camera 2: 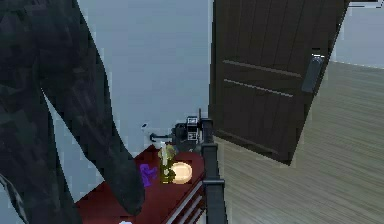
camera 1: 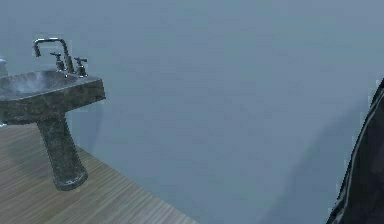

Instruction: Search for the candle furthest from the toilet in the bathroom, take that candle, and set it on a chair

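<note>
Gripper (camera 2: pixel 155 131) by red table's (camera 2: pixel 165 200) far end, near pale round blob (camera 2: pixel 181 172), purple item (camera 2: pixel 150 176). Can't tell if holding anything.

**Arm side view: dark red table and its surroundings**

A dark red table (camera 2: pixel 105 190) is shown at the lower edge. A purple object (camera 2: pixel 150 177), a pale round object (camera 2: pixel 182 172) and a small olive object (camera 2: pixel 168 153) are set close together at its right end. The arm (camera 2: pixel 211 185) is seen just right of the table, with the gripper (camera 2: pixel 157 131) above that end; whether anything is held cannot be told. A dark panelled door (camera 2: pixel 265 70) is seen farther right of the table, and a large dark mottled shape (camera 2: pixel 50 90) overlaps its left part.
</note>
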Available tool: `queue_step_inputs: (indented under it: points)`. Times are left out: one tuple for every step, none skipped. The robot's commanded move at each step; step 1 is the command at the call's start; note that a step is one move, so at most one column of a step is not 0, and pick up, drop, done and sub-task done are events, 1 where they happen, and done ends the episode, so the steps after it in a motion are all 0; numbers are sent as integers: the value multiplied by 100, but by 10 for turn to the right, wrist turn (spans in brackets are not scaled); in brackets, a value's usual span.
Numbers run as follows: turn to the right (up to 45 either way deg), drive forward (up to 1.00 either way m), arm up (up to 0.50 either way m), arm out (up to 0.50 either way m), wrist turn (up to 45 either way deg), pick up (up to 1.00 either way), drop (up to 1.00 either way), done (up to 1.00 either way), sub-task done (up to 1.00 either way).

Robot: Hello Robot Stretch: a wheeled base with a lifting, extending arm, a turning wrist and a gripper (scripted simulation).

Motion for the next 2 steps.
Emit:
queue_step_inputs:
  points:
    - [0,0,24,0,0,0,0,0,0]
    - [0,0,0,0,-450,0,0,0,0]
